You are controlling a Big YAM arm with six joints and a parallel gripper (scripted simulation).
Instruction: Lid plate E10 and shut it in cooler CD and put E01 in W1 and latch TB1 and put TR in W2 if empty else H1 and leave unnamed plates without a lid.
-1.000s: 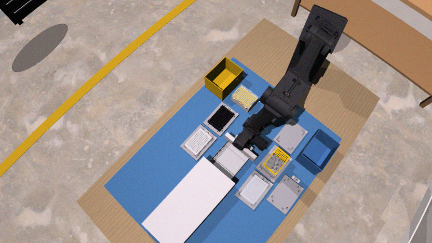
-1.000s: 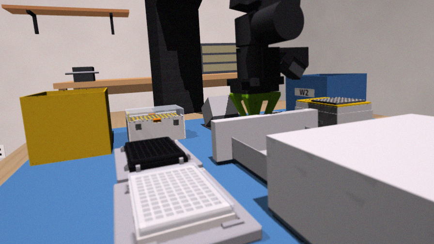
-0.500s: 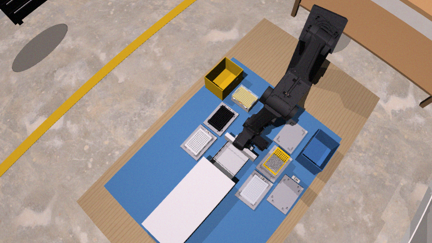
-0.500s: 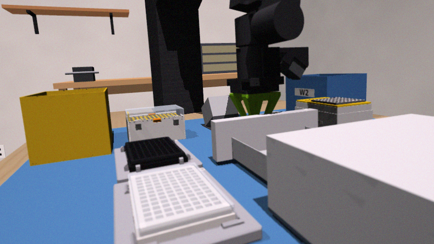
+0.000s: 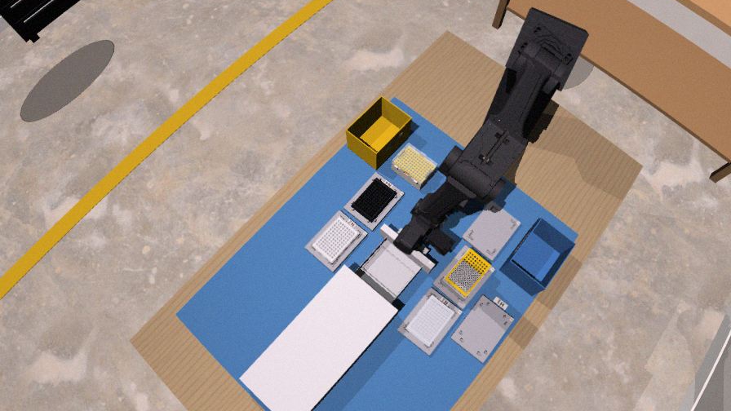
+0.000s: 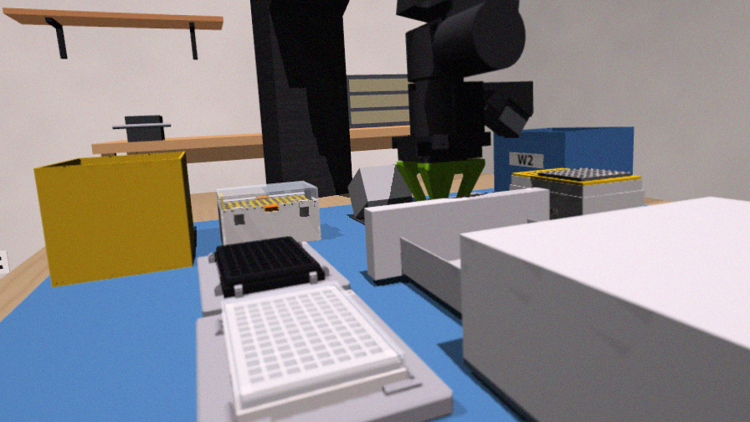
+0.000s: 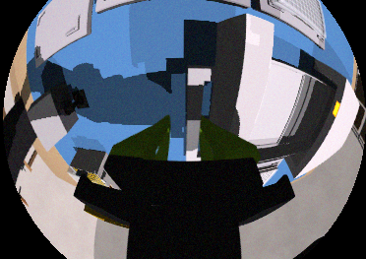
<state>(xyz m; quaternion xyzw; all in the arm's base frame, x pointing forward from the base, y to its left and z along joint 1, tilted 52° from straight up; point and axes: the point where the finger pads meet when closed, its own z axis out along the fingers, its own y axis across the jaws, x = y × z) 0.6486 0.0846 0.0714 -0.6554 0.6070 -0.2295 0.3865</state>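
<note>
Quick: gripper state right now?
Gripper: partly open, clamping nothing; fingers down at the cooler drawer's front panel.

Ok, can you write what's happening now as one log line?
gripper: partly open, holding nothing, just behind drawer front | drawer: pulled out | black plate: on its stand | white plate: lid on
</note>
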